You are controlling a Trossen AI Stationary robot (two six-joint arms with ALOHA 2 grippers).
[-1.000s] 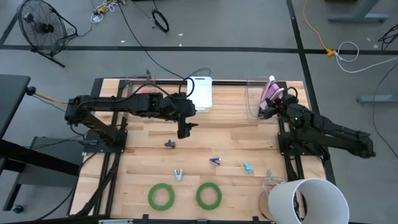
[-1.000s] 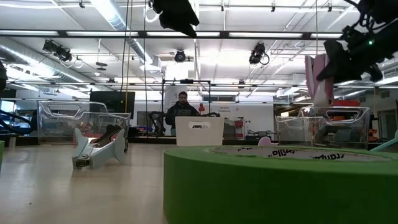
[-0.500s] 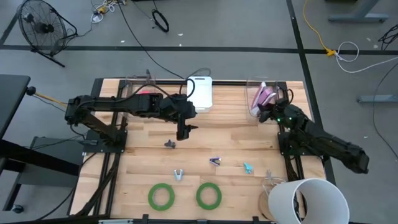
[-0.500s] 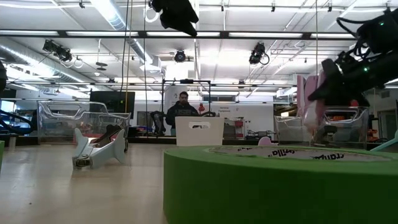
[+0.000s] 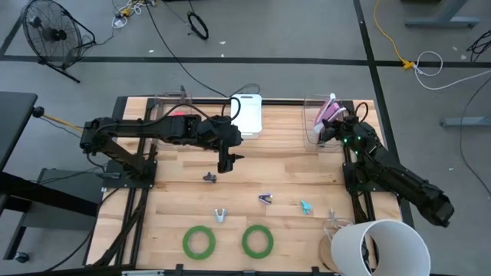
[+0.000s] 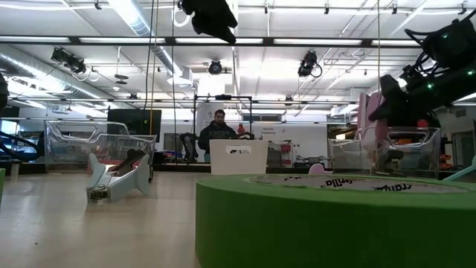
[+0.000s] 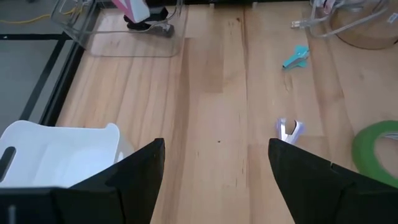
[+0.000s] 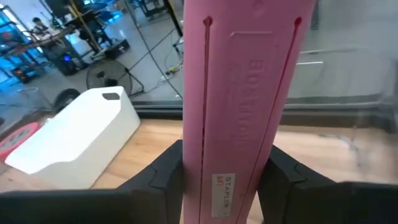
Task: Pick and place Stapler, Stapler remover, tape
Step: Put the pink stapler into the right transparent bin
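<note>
Pink stapler (image 8: 239, 106) is what you've got pinched in the right gripper (image 5: 331, 129), fingers closed on both long sides, held upright over the clear bin (image 5: 314, 130) at the table's (image 5: 284, 172) far right corner. It looks like a rigid plastic-and-metal body, fairly dense for its size, and those smooth sides could slip, so my guess is a grip near the middle beats one near an end, where it'd want to swing.

Rest of the stuff: two green tape rolls (image 5: 199, 242) lie flat at the near edge, and they should be light and stiff, easiest to grab across the rim through the open centre. A few small staple removers (image 5: 265, 199) are scattered mid-table; tiny and skittish, I'd bet.

Left gripper (image 5: 225, 162) hangs above the middle of the table, fingers spread wide, holding nothing.

View differences: the right wrist view shows the finger contact and the stapler's label, which the overhead can't. The overhead gives you the whole layout. The low view mostly gets a green roll (image 6: 335, 219) filling the foreground, plus a person (image 6: 218, 134) in the room behind.
</note>
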